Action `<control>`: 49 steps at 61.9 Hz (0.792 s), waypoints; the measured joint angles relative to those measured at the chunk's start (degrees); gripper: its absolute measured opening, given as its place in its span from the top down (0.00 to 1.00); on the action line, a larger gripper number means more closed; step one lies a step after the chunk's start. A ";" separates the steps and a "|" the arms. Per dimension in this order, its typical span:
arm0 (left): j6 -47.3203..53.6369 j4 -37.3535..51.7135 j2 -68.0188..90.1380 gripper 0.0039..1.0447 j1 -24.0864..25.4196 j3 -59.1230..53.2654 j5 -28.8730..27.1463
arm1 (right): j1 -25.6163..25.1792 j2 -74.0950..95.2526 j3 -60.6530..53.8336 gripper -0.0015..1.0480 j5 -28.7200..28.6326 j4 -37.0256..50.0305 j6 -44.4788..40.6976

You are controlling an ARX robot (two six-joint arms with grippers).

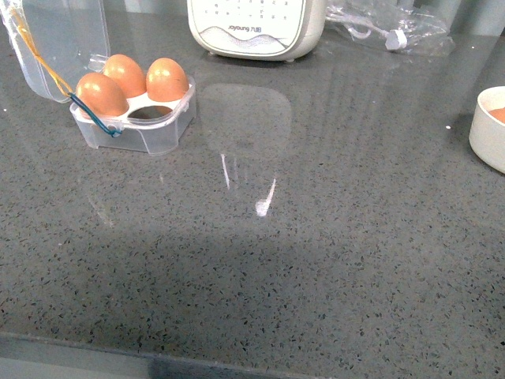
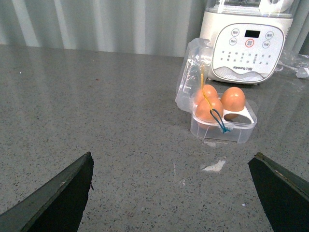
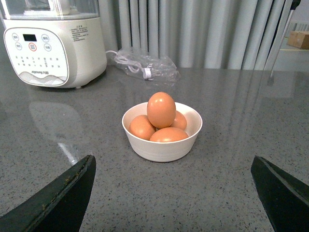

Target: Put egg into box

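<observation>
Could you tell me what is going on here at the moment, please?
The robot is moving eggs from a white bowl into a clear box on a grey counter. The box stands open with three eggs in it and one cup empty. The bowl holds at least four, with the top egg resting on the others. Nothing is held: the left gripper faces the box and the right gripper faces the bowl, both open.

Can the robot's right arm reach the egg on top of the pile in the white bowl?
Probably yes. The right gripper is open and faces the round white bowl, the smooth orange-brown top egg sits uncovered, and only bare grey counter lies between.
</observation>
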 joint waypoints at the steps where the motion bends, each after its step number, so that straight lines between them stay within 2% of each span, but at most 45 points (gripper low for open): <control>1: 0.00 0.00 0.00 0.06 0.00 0.00 0.00 | 0.00 0.00 0.00 0.07 0.00 0.00 0.00; 8: -0.02 0.00 0.00 0.06 0.00 0.00 -0.02 | 1.46 3.04 2.23 0.07 5.73 -5.18 -0.11; 14: 0.00 0.00 0.00 0.06 0.00 0.00 0.02 | 0.26 6.86 4.33 0.07 4.07 -3.54 -0.04; 21: 0.00 0.00 0.00 0.06 0.00 0.00 0.00 | -2.91 14.88 8.44 0.07 1.36 5.66 -0.79; 25: 0.00 0.00 0.00 0.06 0.00 0.00 0.00 | -4.68 24.02 10.80 0.07 -0.15 14.19 -1.68; 33: 0.00 0.00 0.00 0.06 0.00 0.00 0.00 | -5.86 40.39 16.22 0.07 -1.07 24.41 -2.49; 39: 0.00 0.00 0.00 0.06 0.00 0.00 0.00 | -5.77 51.56 20.98 0.07 -1.62 26.84 -2.67; 49: -0.02 0.00 0.00 0.06 0.00 0.00 0.00 | -3.96 66.29 29.16 0.07 -3.30 25.42 -2.12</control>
